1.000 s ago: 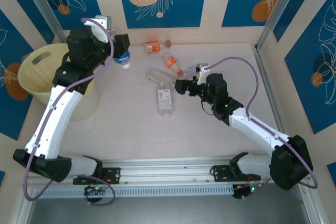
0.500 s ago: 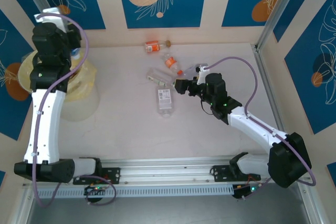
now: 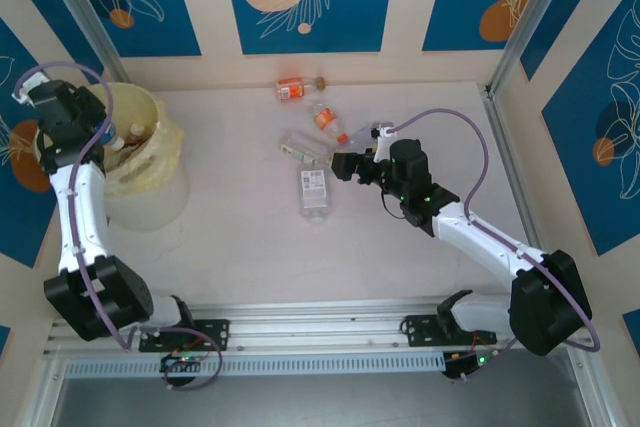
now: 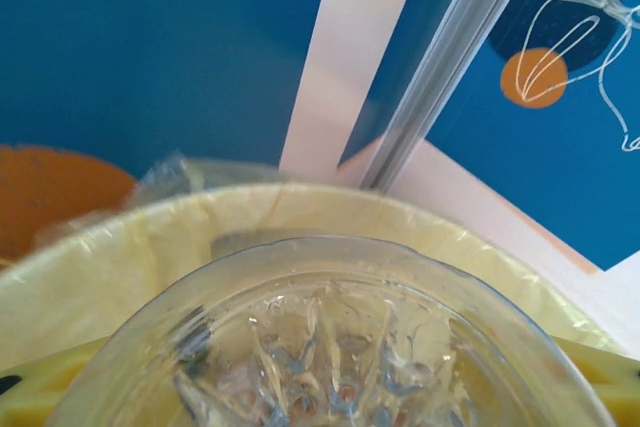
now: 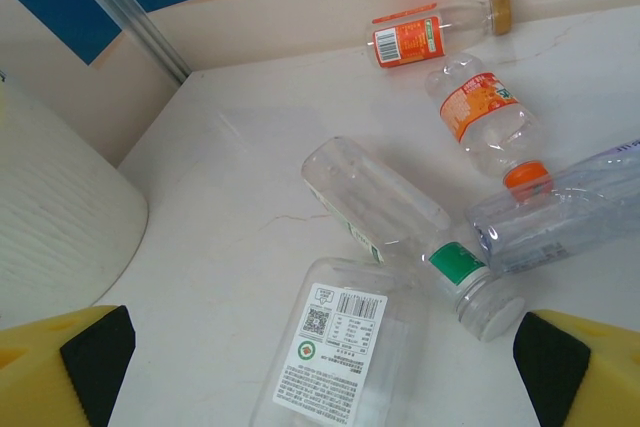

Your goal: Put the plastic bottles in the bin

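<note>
My left gripper (image 3: 93, 135) hangs at the left rim of the pale-yellow bin (image 3: 150, 162), shut on a clear bottle (image 4: 340, 347) whose ribbed base faces the left wrist camera; the lined bin rim (image 4: 300, 207) lies just beyond it. More bottles (image 3: 135, 133) lie inside the bin. My right gripper (image 5: 325, 367) is open wide, well above the table near a flat clear bottle with a white label (image 5: 340, 357). Ahead of it lie a green-banded clear bottle (image 5: 400, 212), an orange-capped one (image 5: 485, 112), an orange-label one (image 5: 425, 35) by the wall and a bluish one (image 5: 575, 209).
The loose bottles cluster mid-table (image 3: 314, 192) towards the back wall. A metal post (image 3: 515, 22) and the side wall close off the right. The bin's side (image 5: 50, 217) rises left of the right gripper, with bare tabletop (image 3: 230, 217) between.
The left arm has swung from the right side of the bin leftward over it, carrying its bottle. The right arm has barely moved.
</note>
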`<state>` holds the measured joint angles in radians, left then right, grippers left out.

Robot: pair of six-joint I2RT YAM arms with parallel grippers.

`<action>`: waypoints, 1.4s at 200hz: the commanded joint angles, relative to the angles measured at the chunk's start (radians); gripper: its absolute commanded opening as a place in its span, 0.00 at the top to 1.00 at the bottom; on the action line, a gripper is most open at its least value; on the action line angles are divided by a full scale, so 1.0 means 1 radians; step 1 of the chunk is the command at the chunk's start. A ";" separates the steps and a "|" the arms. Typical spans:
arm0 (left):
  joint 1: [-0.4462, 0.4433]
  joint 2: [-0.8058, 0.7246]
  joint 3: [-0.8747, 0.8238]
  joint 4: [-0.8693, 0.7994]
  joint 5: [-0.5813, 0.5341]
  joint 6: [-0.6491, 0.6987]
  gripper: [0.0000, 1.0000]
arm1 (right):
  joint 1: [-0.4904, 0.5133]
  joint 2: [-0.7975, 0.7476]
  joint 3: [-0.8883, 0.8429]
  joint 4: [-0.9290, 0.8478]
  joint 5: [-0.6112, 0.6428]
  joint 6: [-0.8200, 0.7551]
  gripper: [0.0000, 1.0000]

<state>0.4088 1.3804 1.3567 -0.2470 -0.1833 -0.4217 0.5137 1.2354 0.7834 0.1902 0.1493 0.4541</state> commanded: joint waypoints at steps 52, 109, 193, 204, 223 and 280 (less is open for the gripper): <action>0.002 0.143 0.083 -0.034 0.215 -0.261 0.01 | 0.000 -0.011 0.015 -0.002 -0.030 0.032 0.00; 0.001 0.092 0.167 -0.105 0.206 -0.188 0.00 | 0.000 -0.008 -0.003 0.018 -0.023 0.032 0.00; -0.086 -0.016 0.176 -0.149 0.216 -0.069 0.00 | 0.000 -0.017 -0.008 0.029 0.019 0.044 0.00; -0.131 -0.038 0.189 -0.163 0.187 -0.032 0.00 | 0.000 -0.026 -0.019 0.035 0.044 0.050 0.00; -0.248 -0.082 0.210 -0.188 0.105 0.045 0.00 | -0.002 -0.043 -0.037 0.039 0.095 0.068 0.00; -0.625 -0.158 0.144 -0.148 -0.086 0.164 0.00 | -0.024 -0.054 -0.048 0.008 0.113 0.110 0.00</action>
<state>-0.1146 1.2266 1.5154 -0.3973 -0.1570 -0.3355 0.4965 1.2068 0.7391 0.1932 0.2283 0.5335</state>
